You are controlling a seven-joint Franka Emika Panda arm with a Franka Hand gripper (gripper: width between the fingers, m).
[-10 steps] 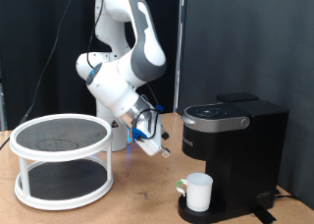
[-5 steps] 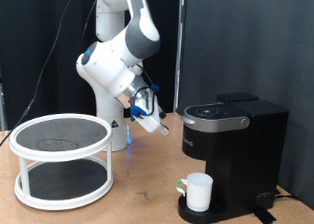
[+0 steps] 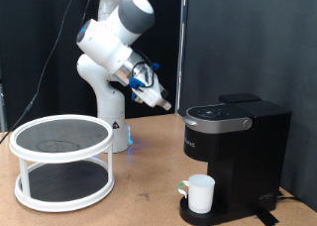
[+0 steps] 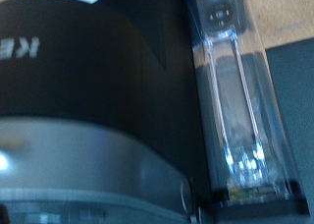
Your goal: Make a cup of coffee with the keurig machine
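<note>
One cylindrical white cup (image 3: 201,192) sits under the boxy matte-black keurig machine (image 3: 238,147); claw (image 3: 162,103) raised and empty, open or shut unclear.

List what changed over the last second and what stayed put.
The gripper rose and drew up above the keurig machine, towards the exterior view's top; nothing shows between its fingers. The cup on the drip tray, the machine and the round white rack stayed put.

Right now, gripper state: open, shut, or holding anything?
Gripper: holding nothing; open or shut cannot be told. It hangs in the air above and to the exterior view's left of the keurig; no object shows between its fingers. The cup sits on the drip tray.
</note>
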